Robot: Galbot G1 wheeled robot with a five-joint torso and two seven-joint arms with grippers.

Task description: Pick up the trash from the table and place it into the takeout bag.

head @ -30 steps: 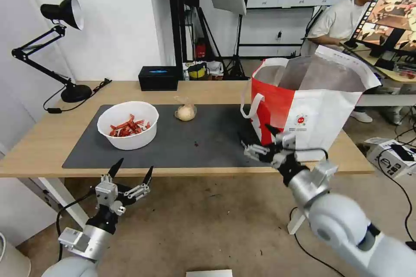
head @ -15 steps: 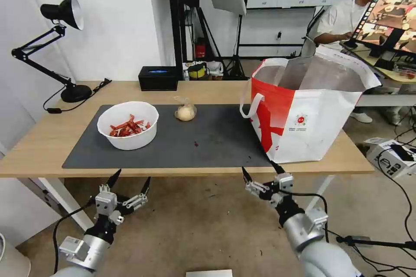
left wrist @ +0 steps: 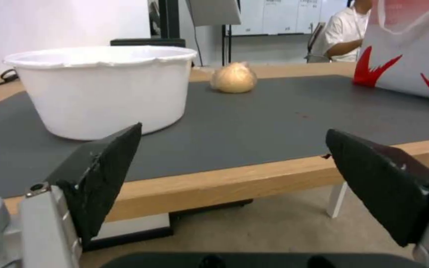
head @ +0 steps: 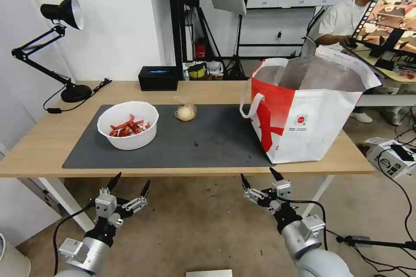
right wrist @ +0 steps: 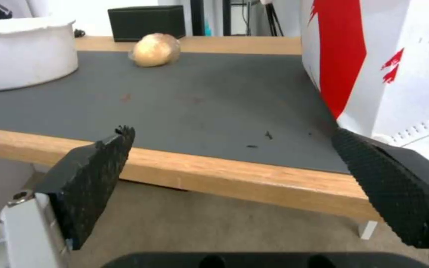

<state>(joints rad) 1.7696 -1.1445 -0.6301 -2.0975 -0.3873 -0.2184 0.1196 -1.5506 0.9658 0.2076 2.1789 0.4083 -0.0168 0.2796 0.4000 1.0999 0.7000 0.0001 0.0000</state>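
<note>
A white round bowl [head: 128, 124] with red chili scraps stands on the dark grey mat [head: 208, 138] of the table [head: 39, 143], left of centre. A small baggie with a beige lump [head: 185, 112] lies behind the mat's middle. The red-and-white takeout bag [head: 305, 108] stands open at the table's right end. My left gripper [head: 131, 182] hangs open below the table's front edge, under the bowl [left wrist: 98, 87]. My right gripper [head: 259, 179] is open too, below the front edge near the takeout bag [right wrist: 383, 67]. Both are empty. The baggie [right wrist: 155, 49] also shows in the right wrist view.
A black rectangular box [head: 158, 77] sits at the table's back edge. A black desk lamp [head: 56, 47] stands at the back left with its cable on the tabletop. A white box [head: 388, 156] and cables lie on the floor at the right.
My right gripper has dropped from in front of the takeout bag at table height to below the table's front edge. The left gripper has sunk slightly.
</note>
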